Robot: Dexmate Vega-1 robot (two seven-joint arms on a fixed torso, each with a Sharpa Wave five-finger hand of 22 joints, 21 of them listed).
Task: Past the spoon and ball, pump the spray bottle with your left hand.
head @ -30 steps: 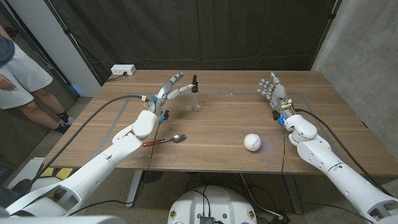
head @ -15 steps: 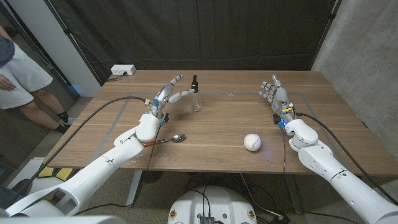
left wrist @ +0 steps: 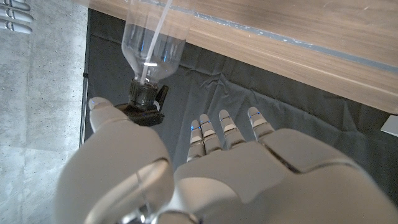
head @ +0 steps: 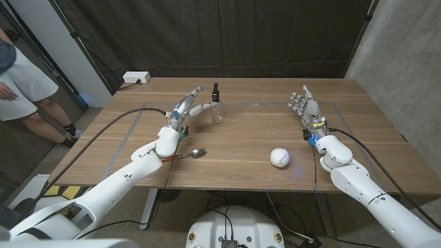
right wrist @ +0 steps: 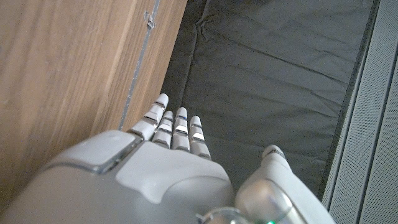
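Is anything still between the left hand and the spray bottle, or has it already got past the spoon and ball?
Nothing visible stands between them. The left hand is open right beside the spray bottle, fingers reaching toward its black pump head. The spoon and ball lie nearer the robot, behind the hand.

Wooden table [head: 241, 148], grain running left-right; thin taped outline marked on top. White power strip [head: 136, 78] at far left corner of table. Black curtain [head: 227, 34] behind table; grey concrete wall [head: 406, 62] to the right. Person [head: 21, 83] in white shorts standing at left edge, beside table.
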